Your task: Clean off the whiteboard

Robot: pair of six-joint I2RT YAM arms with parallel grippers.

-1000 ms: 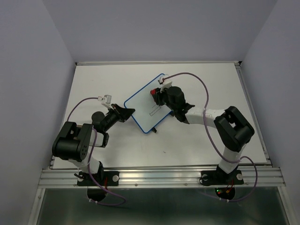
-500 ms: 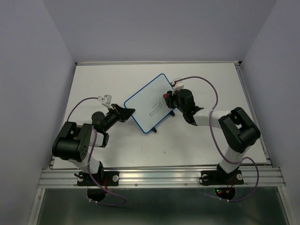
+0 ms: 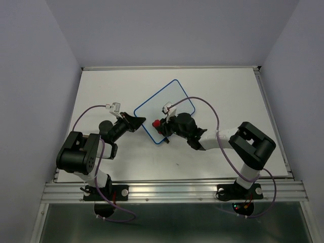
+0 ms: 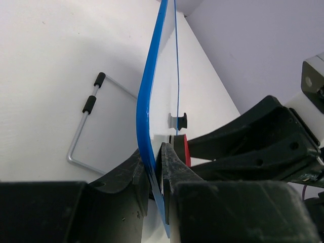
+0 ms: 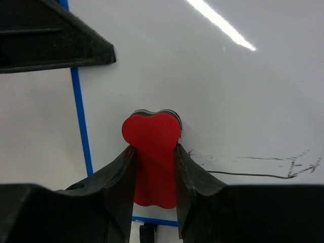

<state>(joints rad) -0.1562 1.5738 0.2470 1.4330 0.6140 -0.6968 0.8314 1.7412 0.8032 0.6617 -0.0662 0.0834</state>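
Whiteboard (image 3: 169, 101) on table (image 3: 228, 91), eraser (image 3: 157, 123) on near edge

Blue-rimmed white whiteboard (image 3: 169, 98), red eraser (image 5: 152, 152)

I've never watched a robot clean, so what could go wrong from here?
The left claw pinches the whiteboard only by its thin blue rim, so rubbing pressure might twist the board loose. The red eraser in the right claw sits close to the board's corner and could slide off. Black strokes beside it may get missed.
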